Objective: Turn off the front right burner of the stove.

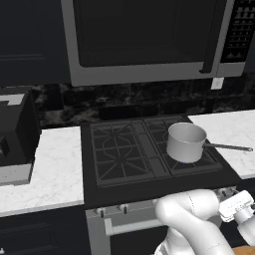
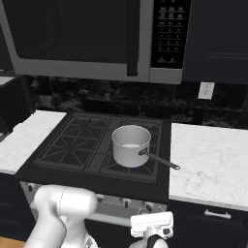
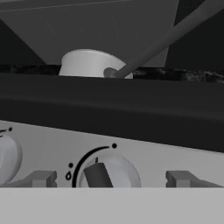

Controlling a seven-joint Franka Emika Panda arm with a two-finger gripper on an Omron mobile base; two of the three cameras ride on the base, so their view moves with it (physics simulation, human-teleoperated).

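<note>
The stove (image 1: pixel 144 191) is a black gas cooktop over a steel front with knobs. A steel saucepan (image 1: pixel 186 142) stands on its right half, over the front right burner (image 1: pixel 194 167), whose grate prongs show in front of the pan (image 2: pixel 130 173). My gripper (image 3: pixel 113 179) is low in front of the steel panel, below the cooktop's right front corner (image 1: pixel 235 203) (image 2: pixel 152 224). It is open: its grey fingertips (image 3: pixel 43 178) stand wide on both sides of a round white knob (image 3: pixel 108 171) without touching it. The knob's dark bar points up and slightly left.
A second knob (image 3: pixel 6 159) sits left of the framed one. The pan's long handle (image 1: pixel 229 147) reaches right over the white counter (image 2: pixel 208 155). A steel-framed microwave (image 1: pixel 149 40) hangs above the stove. A dark appliance (image 1: pixel 15 134) stands on the left counter.
</note>
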